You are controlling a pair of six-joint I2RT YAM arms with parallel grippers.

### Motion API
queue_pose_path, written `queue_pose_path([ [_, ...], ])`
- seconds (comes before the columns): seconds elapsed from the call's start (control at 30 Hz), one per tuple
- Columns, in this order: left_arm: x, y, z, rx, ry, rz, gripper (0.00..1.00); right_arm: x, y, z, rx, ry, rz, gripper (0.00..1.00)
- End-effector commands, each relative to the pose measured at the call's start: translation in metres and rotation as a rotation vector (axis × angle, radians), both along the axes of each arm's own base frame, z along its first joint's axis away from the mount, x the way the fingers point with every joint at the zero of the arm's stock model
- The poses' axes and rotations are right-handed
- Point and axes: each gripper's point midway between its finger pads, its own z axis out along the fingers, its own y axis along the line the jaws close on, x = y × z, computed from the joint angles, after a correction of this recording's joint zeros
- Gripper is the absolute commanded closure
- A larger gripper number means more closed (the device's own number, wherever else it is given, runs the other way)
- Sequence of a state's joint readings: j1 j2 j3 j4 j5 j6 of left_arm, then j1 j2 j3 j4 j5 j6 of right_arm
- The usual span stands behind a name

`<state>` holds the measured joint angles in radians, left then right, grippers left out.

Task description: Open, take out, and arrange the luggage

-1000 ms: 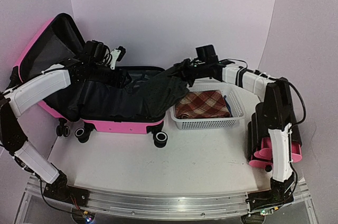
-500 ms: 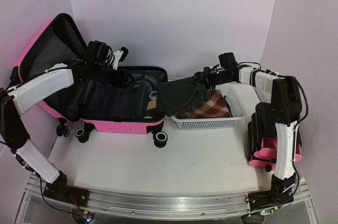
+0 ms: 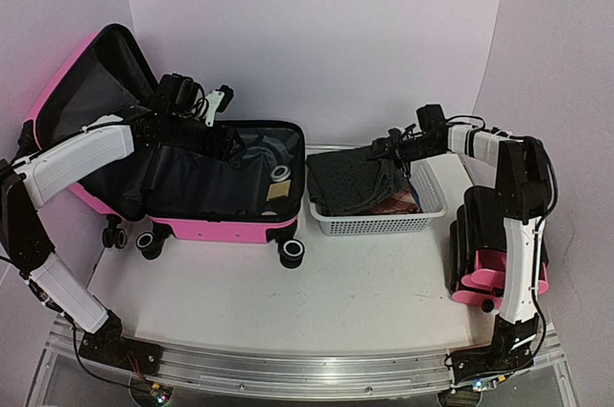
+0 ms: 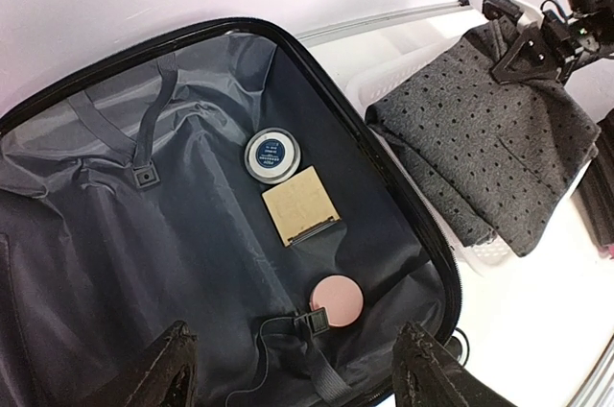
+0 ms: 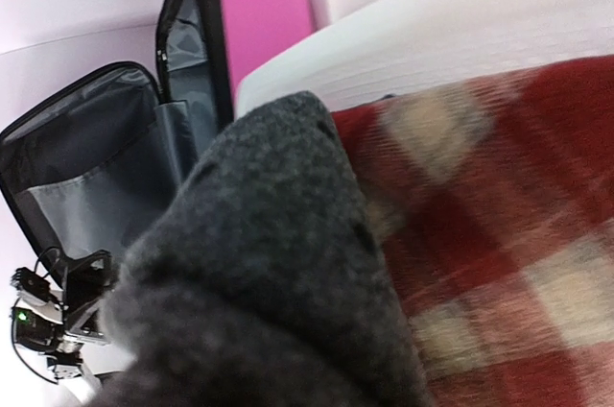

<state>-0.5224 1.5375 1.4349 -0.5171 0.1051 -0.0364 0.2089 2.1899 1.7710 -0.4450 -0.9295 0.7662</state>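
Note:
The hot-pink luggage (image 3: 223,227) lies open at the left, lid (image 3: 59,90) raised, black lining (image 4: 144,263) showing. Inside rest a round tin (image 4: 272,155), a tan square box (image 4: 303,205) and a pink round compact (image 4: 336,299). My left gripper (image 4: 299,369) hovers open over the lining, holding nothing. My right gripper (image 3: 393,150) is shut on a grey dotted garment (image 4: 499,148), which drapes over the white basket (image 3: 374,224) and a red plaid cloth (image 5: 499,234). In the right wrist view the garment (image 5: 269,282) hides the fingers.
A small pink-and-black luggage stands at the right beside the right arm. The luggage's wheels (image 3: 291,252) face the near side. White walls close in behind and at both sides.
My right gripper has carried the grey garment rightward out of the luggage and over the basket, covering most of the plaid cloth. The tin and box came into view. The left arm barely moved.

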Motion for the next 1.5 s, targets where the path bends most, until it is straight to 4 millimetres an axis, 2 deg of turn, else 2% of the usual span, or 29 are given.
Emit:
queue_pose_path([
  [0.0,0.005,-0.005,0.041,-0.076,-0.079,-0.001,0.3,-0.001,-0.005,-0.009,0.009,-0.049,0.063,1.0],
  [0.33,0.003,-0.004,0.045,-0.087,-0.078,-0.002,0.3,0.0,-0.017,-0.026,-0.047,-0.079,0.062,1.0],
  [0.47,0.001,-0.004,0.045,-0.09,-0.076,-0.002,0.3,0.001,-0.019,-0.023,-0.068,-0.112,0.067,1.0],
  [0.6,0.0,-0.003,0.045,-0.09,-0.078,-0.003,0.3,0.001,-0.033,-0.017,-0.139,-0.13,0.07,0.62],
  [0.67,0.0,-0.002,0.045,-0.086,-0.079,-0.003,0.3,-0.007,-0.046,-0.015,-0.249,-0.132,0.088,0.48],
  [0.73,-0.002,-0.001,0.045,-0.082,-0.08,-0.001,0.3,-0.014,-0.069,-0.012,-0.429,-0.137,0.091,0.36],
  [0.87,0.0,-0.003,0.043,-0.083,-0.076,-0.004,0.3,-0.037,-0.105,0.006,-0.666,-0.147,0.098,0.25],
  [1.0,0.003,-0.008,0.04,-0.088,-0.063,-0.018,0.3,-0.061,-0.121,0.024,-0.841,-0.171,0.124,0.23],
  [1.07,0.005,-0.01,0.038,-0.091,-0.055,-0.021,0.3,-0.073,-0.109,0.028,-0.852,-0.18,0.161,0.24],
  [1.1,0.006,-0.012,0.036,-0.092,-0.051,-0.023,0.3,-0.079,-0.096,0.029,-0.816,-0.185,0.187,0.26],
  [1.17,0.007,-0.015,0.035,-0.101,-0.041,-0.031,0.3,-0.087,-0.057,0.034,-0.652,-0.199,0.24,0.29],
  [1.2,0.008,-0.017,0.034,-0.106,-0.035,-0.035,0.3,-0.087,-0.037,0.036,-0.561,-0.213,0.248,0.32],
  [1.27,0.007,-0.02,0.033,-0.119,-0.02,-0.045,0.3,-0.08,-0.01,0.037,-0.389,-0.215,0.228,0.39],
  [1.37,0.004,-0.023,0.035,-0.142,-0.008,-0.055,0.3,-0.067,-0.005,0.019,-0.371,-0.186,0.2,0.45],
  [1.47,-0.002,-0.023,0.037,-0.159,0.002,-0.061,0.3,-0.053,-0.018,-0.021,-0.49,-0.141,0.173,0.5],
])
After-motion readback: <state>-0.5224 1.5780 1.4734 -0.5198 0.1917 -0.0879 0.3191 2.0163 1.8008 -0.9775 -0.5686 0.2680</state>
